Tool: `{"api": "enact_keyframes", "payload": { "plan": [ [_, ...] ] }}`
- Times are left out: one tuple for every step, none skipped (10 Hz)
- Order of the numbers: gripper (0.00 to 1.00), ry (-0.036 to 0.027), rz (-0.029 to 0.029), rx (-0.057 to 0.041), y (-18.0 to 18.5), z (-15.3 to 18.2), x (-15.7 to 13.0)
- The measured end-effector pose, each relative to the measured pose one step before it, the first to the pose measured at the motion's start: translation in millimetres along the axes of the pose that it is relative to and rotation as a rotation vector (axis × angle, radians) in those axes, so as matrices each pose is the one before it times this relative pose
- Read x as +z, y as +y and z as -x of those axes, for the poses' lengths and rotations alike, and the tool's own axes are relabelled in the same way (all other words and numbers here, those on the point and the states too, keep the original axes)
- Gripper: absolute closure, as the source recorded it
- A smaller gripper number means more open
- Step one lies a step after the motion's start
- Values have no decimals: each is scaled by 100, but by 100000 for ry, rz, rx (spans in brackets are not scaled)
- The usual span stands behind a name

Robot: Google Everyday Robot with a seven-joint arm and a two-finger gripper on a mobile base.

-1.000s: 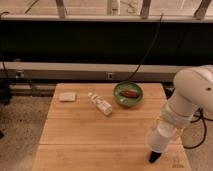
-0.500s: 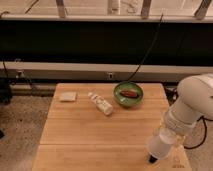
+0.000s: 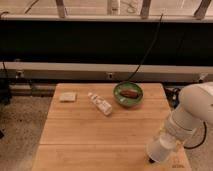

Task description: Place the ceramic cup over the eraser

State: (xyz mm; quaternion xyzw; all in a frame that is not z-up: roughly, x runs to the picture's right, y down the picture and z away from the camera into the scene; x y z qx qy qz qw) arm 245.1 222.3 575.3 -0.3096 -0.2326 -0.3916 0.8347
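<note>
My gripper (image 3: 160,148) is at the front right of the wooden table (image 3: 100,135), at the end of the white arm (image 3: 197,112). It holds the white ceramic cup (image 3: 157,151) well above the table. A small black piece, the eraser (image 3: 151,160), shows just under the cup's lower left edge; the rest of it is hidden by the cup.
A green bowl (image 3: 128,95) with a reddish-brown item in it stands at the back right. A clear plastic bottle (image 3: 100,104) lies at the back middle. A pale beige pad (image 3: 67,96) lies at the back left. The table's front edge is close to the cup.
The arm has come down with the cup, narrowing the gap to the black eraser, which has stayed in place. Less of the eraser shows now.
</note>
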Motion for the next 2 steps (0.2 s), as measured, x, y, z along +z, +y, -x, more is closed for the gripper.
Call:
{"api": "enact_keyframes", "payload": {
  "plan": [
    [98, 300, -445, -12, -21, 49, 387],
    [98, -353, -151, -277, -30, 10, 704]
  ]
}}
